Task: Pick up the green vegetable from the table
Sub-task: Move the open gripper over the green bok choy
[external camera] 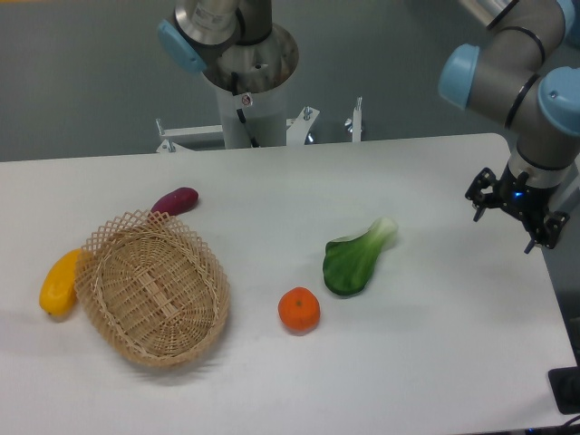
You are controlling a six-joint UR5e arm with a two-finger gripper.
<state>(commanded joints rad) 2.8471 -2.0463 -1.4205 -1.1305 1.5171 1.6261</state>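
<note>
No writing can be read; only a small red-and-white sticker point(245, 101) shows on the arm's white pedestal point(246, 109). The white counter point(435, 362) has rounded corners and open room along its front and right side. The green vegetable point(356, 258) lies right of centre, leaf toward the front, near the orange point(299, 310). The gripper point(516, 210) hangs near the counter's right edge, holding nothing; I cannot tell how wide its jaws stand. A wicker basket point(152, 290) sits left, between a yellow fruit point(58, 283) and a purple sweet potato point(175, 200). Grey floor lies behind.
</note>
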